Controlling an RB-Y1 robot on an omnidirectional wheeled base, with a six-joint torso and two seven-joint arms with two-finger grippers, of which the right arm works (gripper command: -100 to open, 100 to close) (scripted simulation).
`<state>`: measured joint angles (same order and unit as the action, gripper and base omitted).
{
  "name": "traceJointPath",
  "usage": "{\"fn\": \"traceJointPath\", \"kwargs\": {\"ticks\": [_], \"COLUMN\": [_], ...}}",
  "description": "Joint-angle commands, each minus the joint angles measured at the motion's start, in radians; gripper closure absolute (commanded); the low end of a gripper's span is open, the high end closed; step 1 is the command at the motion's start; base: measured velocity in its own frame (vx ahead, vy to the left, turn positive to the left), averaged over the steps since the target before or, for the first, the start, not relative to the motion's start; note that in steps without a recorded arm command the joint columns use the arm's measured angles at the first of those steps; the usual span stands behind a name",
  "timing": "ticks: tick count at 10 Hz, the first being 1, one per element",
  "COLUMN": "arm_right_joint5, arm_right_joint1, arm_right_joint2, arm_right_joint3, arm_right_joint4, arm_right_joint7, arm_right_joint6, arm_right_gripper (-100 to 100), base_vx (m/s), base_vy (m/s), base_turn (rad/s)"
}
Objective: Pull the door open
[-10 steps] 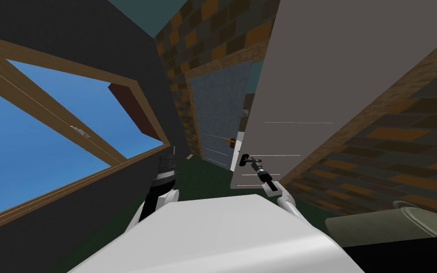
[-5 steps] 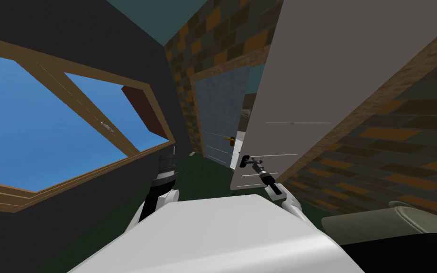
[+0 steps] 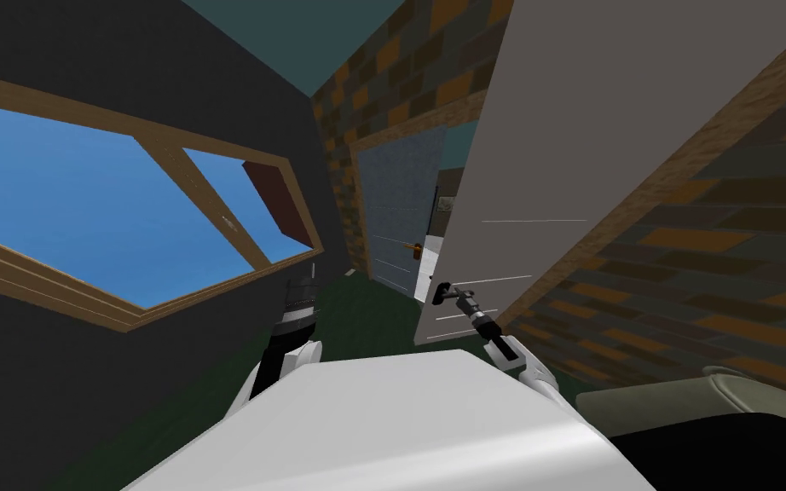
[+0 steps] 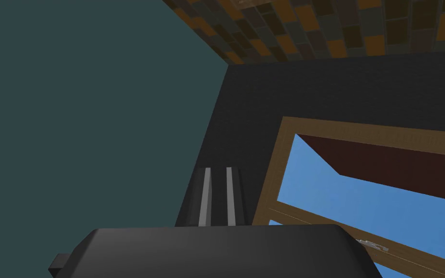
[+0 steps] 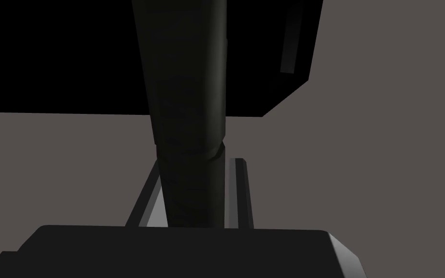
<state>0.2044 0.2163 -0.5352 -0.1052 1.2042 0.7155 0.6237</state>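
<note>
Right gripper [image 3: 442,292] is at the free edge of the grey door [image 3: 545,153], low on the panel, with the arm reaching up from beside my chest. In the right wrist view the dark handle [image 5: 187,96] runs straight between the two fingers [image 5: 240,193], which press its sides: pinched on the handle, with the grey door face flat behind it. The door stands off its wood-trimmed frame in the brick wall [image 3: 707,256], its free edge swung out toward me. A gap shows past that edge, and through it a farther blue-grey door [image 3: 400,205] with a small orange handle [image 3: 417,249]. I judge the task well under way: the grasp is made, the latch is clearly free and the panel is partly open. What is left looks like more of the same pull to widen the swing, then letting go. Left gripper [image 4: 216,193] is raised near the dark wall below the window [image 3: 84,187], doing nothing, with its fingers a little apart. An olive-grey seat [image 3: 707,392] sits low on my right, near the door's swing path, so it is worth watching.
</note>
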Motion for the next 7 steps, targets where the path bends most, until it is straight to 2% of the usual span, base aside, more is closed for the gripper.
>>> {"fn": "traceJointPath", "kwargs": {"ticks": [1, 2, 3, 7], "arm_right_joint5": [0.007, 0.003, 0.009, 0.019], "arm_right_joint1": [0.014, 0.003, 0.015, 0.04], "arm_right_joint2": [-0.008, -0.006, -0.016, -0.042], "arm_right_joint3": [0.012, 0.005, 0.008, 0.011], "arm_right_joint4": [0.001, -0.008, -0.016, -0.029], "arm_right_joint7": [0.015, 0.008, 0.02, 0.049], "arm_right_joint6": [0.031, 0.021, 0.051, 0.115], "arm_right_gripper": [100, 100, 100, 100], "base_vx": [-0.198, -0.084, -0.144, -0.208], "base_vy": [-0.098, -0.038, -0.031, -0.09], "base_turn": [0.085, 0.015, 0.129, 0.153]}}
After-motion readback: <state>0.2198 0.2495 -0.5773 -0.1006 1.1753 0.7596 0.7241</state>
